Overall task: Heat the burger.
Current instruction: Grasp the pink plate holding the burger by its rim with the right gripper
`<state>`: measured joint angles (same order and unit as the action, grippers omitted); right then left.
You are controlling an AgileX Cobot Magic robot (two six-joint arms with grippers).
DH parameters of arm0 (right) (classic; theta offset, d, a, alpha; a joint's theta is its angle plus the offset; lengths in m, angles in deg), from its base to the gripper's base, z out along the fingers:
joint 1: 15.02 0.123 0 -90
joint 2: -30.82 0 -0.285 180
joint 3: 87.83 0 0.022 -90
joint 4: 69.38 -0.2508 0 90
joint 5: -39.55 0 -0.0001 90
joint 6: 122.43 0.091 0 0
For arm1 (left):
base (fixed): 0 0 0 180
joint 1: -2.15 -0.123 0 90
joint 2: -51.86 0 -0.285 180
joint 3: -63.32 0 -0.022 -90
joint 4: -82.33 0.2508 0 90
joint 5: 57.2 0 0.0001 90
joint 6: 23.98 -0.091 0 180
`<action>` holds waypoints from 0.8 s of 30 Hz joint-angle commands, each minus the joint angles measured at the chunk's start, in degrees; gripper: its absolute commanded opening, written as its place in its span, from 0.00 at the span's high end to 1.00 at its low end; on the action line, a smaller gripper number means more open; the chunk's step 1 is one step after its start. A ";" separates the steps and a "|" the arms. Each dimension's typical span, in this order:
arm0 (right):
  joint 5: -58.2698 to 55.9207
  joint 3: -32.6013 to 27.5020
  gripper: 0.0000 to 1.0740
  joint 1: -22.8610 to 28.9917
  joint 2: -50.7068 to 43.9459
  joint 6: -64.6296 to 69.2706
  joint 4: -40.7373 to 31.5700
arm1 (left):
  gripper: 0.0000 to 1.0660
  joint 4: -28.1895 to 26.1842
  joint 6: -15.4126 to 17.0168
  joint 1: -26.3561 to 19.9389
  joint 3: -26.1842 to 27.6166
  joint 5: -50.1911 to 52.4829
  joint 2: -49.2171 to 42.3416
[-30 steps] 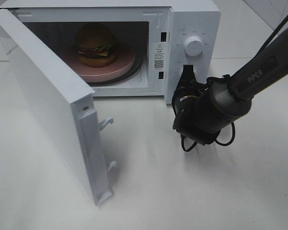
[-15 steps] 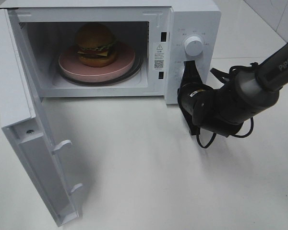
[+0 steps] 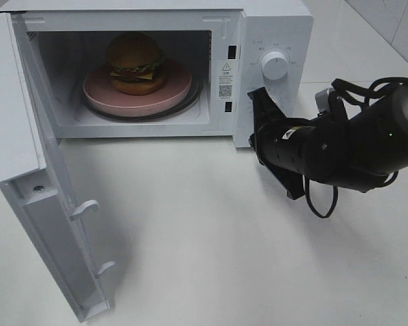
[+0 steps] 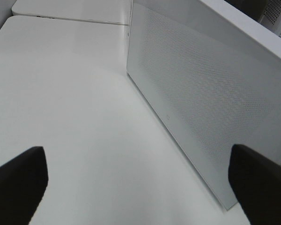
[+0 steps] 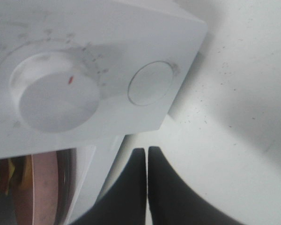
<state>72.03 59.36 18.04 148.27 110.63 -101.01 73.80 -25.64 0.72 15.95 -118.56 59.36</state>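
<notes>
Burger place: the burger (image 3: 136, 64) sits in the microwave (image 3: 272, 30) cavity, on a pink plate (image 3: 173, 98), slightly left of and behind the plate's middle.
Burger axis: it stands upright with the stack running vertically and the dome on top. It is round seen from above, so it shows no sideways heading.
Burger look: glossy golden-brown bun; a dark patty with green and red at the layer edges; a yellow cheese corner hangs out on the side facing the open front.
Plate: round, thick-rimmed and matte, resting on the turntable.
Microwave: white, boxy and smooth, with a round ridged dial (image 3: 274, 66) on the panel and a flat round button (image 5: 152, 83) below it.
Door: the door (image 3: 27, 163) is swung wide to the left; two hooked latches (image 3: 88, 207) stick out of its free edge, and its face has a fine dotted mesh.
Table: the table (image 3: 217, 251) is white and faintly glossy.
Right claw: the right gripper (image 3: 256, 97) is clenched, its black fingers pressed together with nothing between them. Its tips are near the panel below the dial; contact cannot be told.
Left claw: the left gripper (image 4: 138, 180) is spread wide and holds nothing. It is over bare table beside the door.
</notes>
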 commanded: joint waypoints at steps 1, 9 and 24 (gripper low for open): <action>-3.04 -0.34 1.00 -0.06 -2.52 -4.13 3.61 | 0.08 -0.17 0.34 -0.23 -0.29 0.00 -0.40; -19.31 -0.34 0.98 -0.06 -9.05 -24.18 6.70 | 0.08 -0.17 0.34 -0.23 -0.29 0.00 -0.40; -45.38 9.11 0.96 -0.23 -12.20 -39.02 16.79 | 0.08 -0.17 0.34 -0.23 -0.29 0.00 -0.40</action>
<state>29.80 66.98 18.04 136.46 72.64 -87.20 73.80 -25.64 0.72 15.95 -118.56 59.36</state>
